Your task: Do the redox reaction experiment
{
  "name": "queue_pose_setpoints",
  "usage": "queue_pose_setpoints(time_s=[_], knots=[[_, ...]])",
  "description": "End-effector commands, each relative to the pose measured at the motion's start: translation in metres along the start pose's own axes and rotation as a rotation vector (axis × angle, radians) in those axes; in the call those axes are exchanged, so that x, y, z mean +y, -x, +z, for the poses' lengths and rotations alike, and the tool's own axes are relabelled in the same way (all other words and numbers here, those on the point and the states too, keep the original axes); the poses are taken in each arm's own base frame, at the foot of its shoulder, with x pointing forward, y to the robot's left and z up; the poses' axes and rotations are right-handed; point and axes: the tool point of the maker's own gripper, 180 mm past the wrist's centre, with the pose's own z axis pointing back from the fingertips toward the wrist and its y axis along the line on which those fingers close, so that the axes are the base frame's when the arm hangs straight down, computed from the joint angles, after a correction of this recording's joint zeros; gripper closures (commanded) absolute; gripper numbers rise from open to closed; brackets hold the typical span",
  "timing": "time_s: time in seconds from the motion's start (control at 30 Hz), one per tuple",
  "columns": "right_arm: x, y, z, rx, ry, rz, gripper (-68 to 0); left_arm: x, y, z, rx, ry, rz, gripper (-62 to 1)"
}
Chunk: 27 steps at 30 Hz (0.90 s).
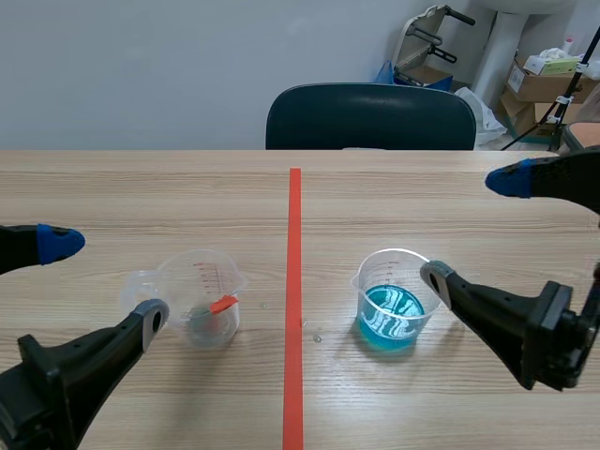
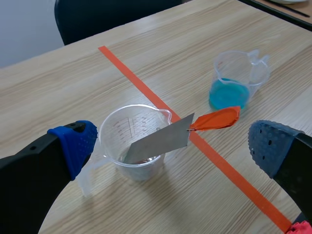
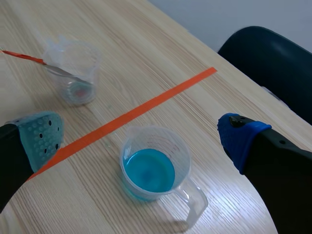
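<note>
Left of frame centre, the metal strip [image 1: 217, 306] leans in a clear beaker [image 1: 199, 278], not yet in the blue-solution beaker [image 1: 392, 319] at right, so the reaction seems unstarted; left end effector [image 1: 103, 281] and right end effector [image 1: 473, 230] hang released.

Bright, even light from overhead, table [image 1: 141, 187] evenly lit. Only soft, faint shadows: beside the blue-liquid cup [image 3: 163, 136] and under the clear cup [image 2: 117, 131]. White glare streaks on the blue liquid [image 1: 389, 319] in scene view; metal strip [image 2: 158, 141] reads flat grey.
</note>
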Motion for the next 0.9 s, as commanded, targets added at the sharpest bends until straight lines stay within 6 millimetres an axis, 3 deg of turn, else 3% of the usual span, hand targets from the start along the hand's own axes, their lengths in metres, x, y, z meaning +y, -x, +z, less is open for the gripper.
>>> queue_pose_setpoints(time_s=[0.0, 0.4, 0.7, 0.87], knots=[[-0.002, -0.004, -0.004, -0.023, -0.017, 0.012, -67.9, -0.006, -0.002, 0.006, -0.013, 0.017, -0.005, -62.3], [0.010, 0.005, -0.048, -0.040, -0.156, 0.090, -67.9, -0.046, 0.003, 0.051, -0.087, 0.134, -0.005, -62.3], [0.030, 0.004, -0.077, -0.107, -0.297, 0.176, -67.9, -0.038, 0.013, 0.069, -0.088, 0.038, 0.003, -62.3], [0.052, 0.008, -0.096, -0.135, -0.396, 0.226, -67.9, -0.035, 0.018, 0.078, -0.091, 0.006, 0.018, -62.3]])
